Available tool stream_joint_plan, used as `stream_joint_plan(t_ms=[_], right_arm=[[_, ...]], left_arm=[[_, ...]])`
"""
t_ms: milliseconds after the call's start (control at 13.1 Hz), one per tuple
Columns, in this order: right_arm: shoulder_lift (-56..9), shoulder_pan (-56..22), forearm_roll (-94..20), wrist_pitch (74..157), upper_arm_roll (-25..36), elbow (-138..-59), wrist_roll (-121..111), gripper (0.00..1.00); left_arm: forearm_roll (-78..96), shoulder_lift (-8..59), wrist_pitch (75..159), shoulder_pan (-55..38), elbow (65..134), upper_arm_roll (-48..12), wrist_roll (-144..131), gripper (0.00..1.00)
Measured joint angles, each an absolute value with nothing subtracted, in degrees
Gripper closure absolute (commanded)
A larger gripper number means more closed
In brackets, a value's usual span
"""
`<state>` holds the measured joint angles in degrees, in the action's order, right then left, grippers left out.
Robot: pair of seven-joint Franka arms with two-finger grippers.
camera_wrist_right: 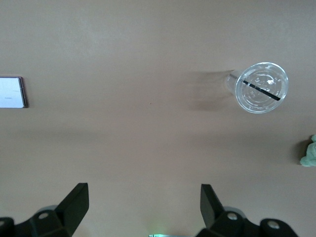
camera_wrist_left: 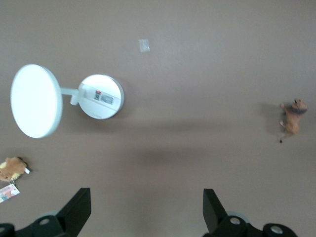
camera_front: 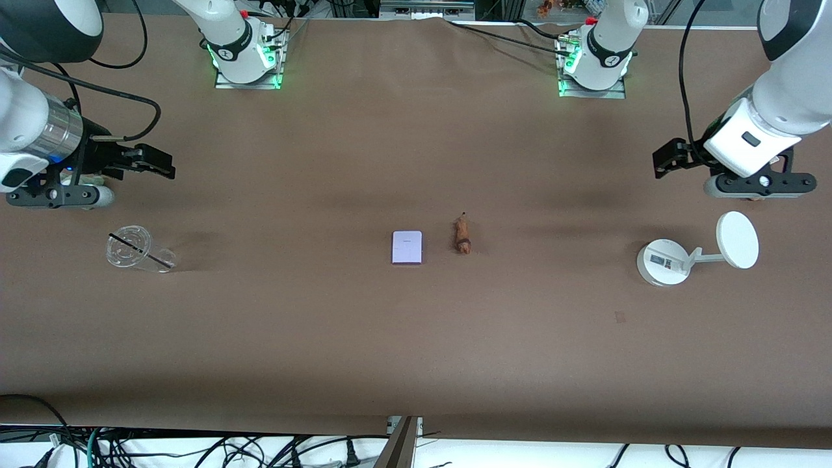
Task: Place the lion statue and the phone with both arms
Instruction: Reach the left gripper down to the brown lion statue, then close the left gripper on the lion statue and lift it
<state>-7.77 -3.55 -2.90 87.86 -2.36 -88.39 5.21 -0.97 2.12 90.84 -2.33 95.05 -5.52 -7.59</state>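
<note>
Both jaws (camera_wrist_left: 143, 210) (camera_wrist_right: 143, 207) spread, well apart from phone (camera_front: 407, 247), lion statue (camera_front: 462, 235).

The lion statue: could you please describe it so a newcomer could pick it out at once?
Start at the middle of the brown table, where two small things lie side by side. The lion statue lies beside the phone, toward the left arm's end. It is the tiny, elongated orange-brown figurine, not the flat pale rectangle.

The left arm is reaching in at the right edge of the front view, its left gripper (camera_front: 669, 159) hanging with fingers spread. The right arm is waiting at the left edge, its right gripper (camera_front: 159, 162) likewise spread wide.
</note>
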Motion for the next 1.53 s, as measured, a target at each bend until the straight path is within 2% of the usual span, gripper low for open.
stream_joint_plan(t_ms=[383, 689, 1148, 1377, 1530], right_arm=[[-7.81, -3.67, -2.89, 87.76, -2.36, -88.35, 5.21, 0.00], [-7.81, -3.69, -2.89, 87.36, -2.36, -88.35, 5.21, 0.00], [-7.83, -3.74, -2.89, 87.03, -2.36, -88.36, 5.21, 0.00], [-7.87, -3.76, -2.89, 86.89, -2.35, -88.37, 5.21, 0.00], [-7.90, -3.76, -2.89, 86.81, -2.35, -88.39, 5.21, 0.00]], left_arm=[[1.51, 4.14, 88.99, -2.53, 95.60, -11.44, -10.04, 0.00], [4.48, 8.30, 94.26, -2.78, 95.83, -14.74, -14.23, 0.00], [4.52, 14.96, 116.62, -5.05, 102.25, -21.70, -21.21, 0.00], [3.66, 22.77, 128.12, -9.65, 103.43, -21.86, -25.23, 0.00], [-4.67, 29.63, 136.44, -11.28, 103.72, -21.84, -30.74, 0.00]])
